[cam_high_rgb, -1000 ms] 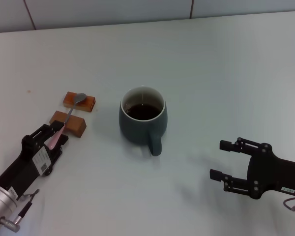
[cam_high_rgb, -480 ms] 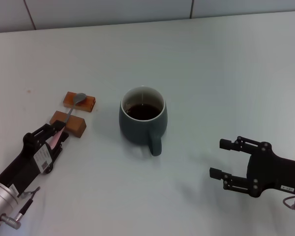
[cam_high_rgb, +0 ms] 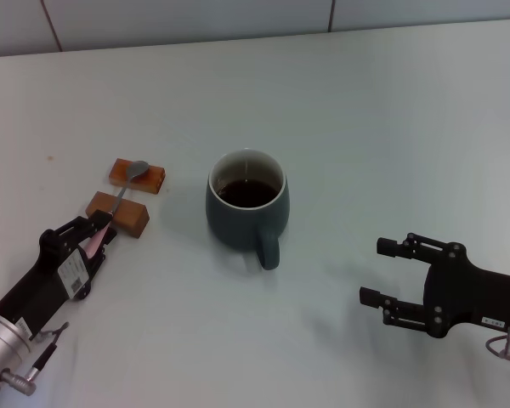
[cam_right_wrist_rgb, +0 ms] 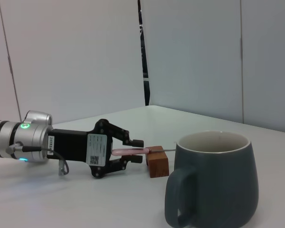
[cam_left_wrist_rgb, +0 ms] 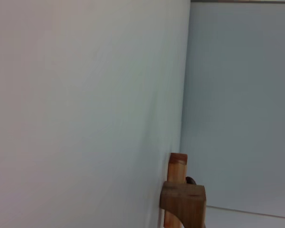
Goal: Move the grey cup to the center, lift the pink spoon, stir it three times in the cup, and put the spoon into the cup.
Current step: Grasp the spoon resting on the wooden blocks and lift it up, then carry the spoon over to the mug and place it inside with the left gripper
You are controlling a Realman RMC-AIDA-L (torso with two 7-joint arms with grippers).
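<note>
Reaching: my left gripper (cam_high_rgb: 103, 228), jaws open around pink spoon (cam_high_rgb: 99, 238) handle, not clamped.
Blocks (cam_high_rgb: 117, 212): prop spoon off table for grip.
Grey cup (cam_high_rgb: 246, 202): centred.
Right gripper (cam_high_rgb: 389, 274): jaws open, empty, idle nr cup.

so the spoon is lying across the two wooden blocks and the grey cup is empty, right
Not quite: the grey cup holds dark liquid, as the head view shows. The pink spoon does lie across the two wooden blocks, with the left gripper at its handle.

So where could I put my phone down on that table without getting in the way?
The far side of the table beyond the cup is bare. It's crowded at the left gripper, spoon and blocks; the right gripper sits near the front.
</note>
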